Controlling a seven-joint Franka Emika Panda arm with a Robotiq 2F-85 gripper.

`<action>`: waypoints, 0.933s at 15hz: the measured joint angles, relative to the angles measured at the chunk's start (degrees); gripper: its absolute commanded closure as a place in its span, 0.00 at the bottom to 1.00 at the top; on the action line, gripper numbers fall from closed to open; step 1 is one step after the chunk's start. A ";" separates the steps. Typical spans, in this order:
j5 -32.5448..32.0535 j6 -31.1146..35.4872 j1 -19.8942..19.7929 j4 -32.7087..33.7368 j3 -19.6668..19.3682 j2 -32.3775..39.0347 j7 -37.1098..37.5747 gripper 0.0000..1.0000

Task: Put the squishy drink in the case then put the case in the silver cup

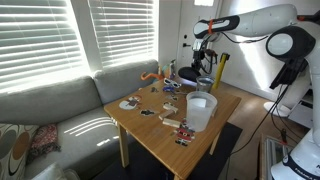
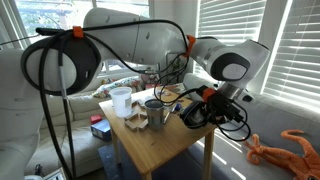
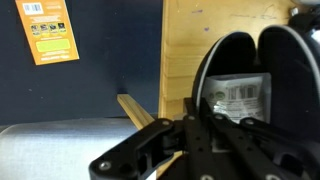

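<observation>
In the wrist view the black case (image 3: 228, 55) lies open on the wooden table (image 3: 185, 40). A labelled packet, the squishy drink (image 3: 241, 98), sits inside it. My gripper (image 3: 200, 116) is shut at the case's near rim, and its linkage hides the fingertips. In both exterior views the gripper (image 1: 203, 68) (image 2: 200, 110) is low over the table's corner on the dark case (image 1: 198, 82). The silver cup (image 2: 156, 115) stands near the table's middle, apart from the gripper.
A large white tub (image 1: 200, 112) (image 2: 121, 100) stands on the table beyond the silver cup, with small items around it. The table edge (image 3: 163, 70) drops to a dark blue floor with an orange booklet (image 3: 46, 30). A sofa (image 1: 60, 110) flanks the table.
</observation>
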 measured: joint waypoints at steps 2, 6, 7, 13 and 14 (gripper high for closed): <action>0.01 0.01 0.00 0.00 0.23 -0.01 -0.36 0.99; 0.00 0.05 0.17 0.03 0.81 -0.87 -1.76 0.99; -0.05 0.17 0.39 -0.01 0.89 -1.53 -2.25 0.99; -0.58 0.40 2.73 -2.85 1.43 -9.77 -7.32 0.99; -0.59 0.41 3.08 -3.92 1.49 -11.47 -8.69 0.99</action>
